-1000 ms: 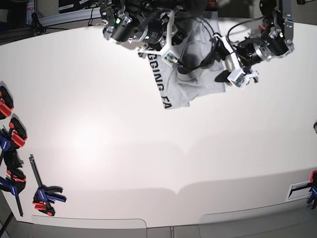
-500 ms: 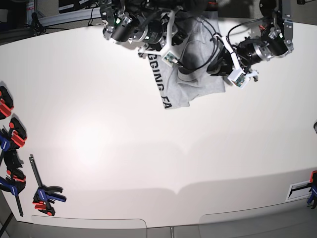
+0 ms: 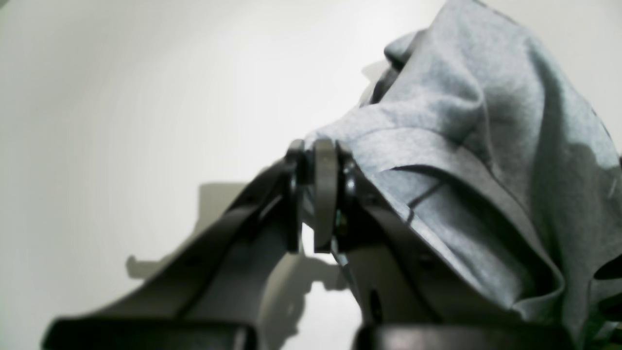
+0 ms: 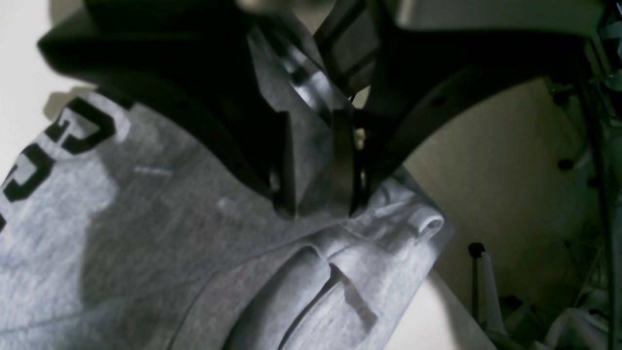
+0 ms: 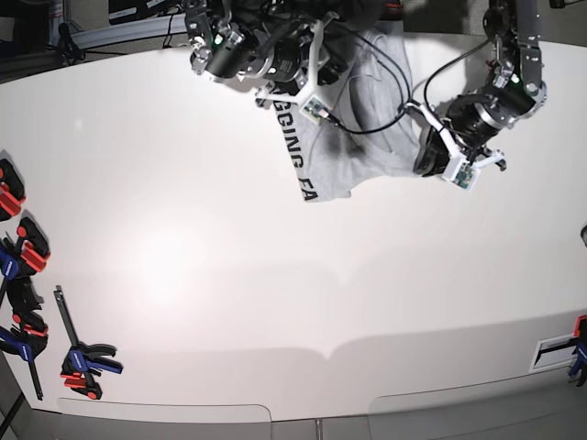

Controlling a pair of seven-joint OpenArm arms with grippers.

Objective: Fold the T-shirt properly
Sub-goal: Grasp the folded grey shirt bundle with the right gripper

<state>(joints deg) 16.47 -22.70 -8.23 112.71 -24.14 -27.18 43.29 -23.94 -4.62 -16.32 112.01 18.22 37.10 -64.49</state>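
Note:
The grey T-shirt (image 5: 358,137) lies bunched at the far middle of the white table (image 5: 275,275), black lettering (image 5: 298,156) running down its left edge. My left gripper (image 3: 318,160) is shut, and the shirt's hemmed edge (image 3: 418,146) runs into its tips. In the base view that gripper (image 5: 424,158) sits at the shirt's right corner. My right gripper (image 4: 316,194) is part open at a fold of grey fabric (image 4: 311,165) beside the lettering (image 4: 73,131). Its arm (image 5: 266,60) reaches over the shirt's upper left part.
Several red, blue and black clamps (image 5: 23,275) lie along the table's left edge, with one more (image 5: 84,362) near the front left. Another clamp (image 5: 578,344) pokes in at the right edge. Black cables (image 5: 385,60) loop over the shirt.
My left gripper has shut on the shirt's edge and moved right and toward the front, drawing that corner out with it. The right arm has stayed put.

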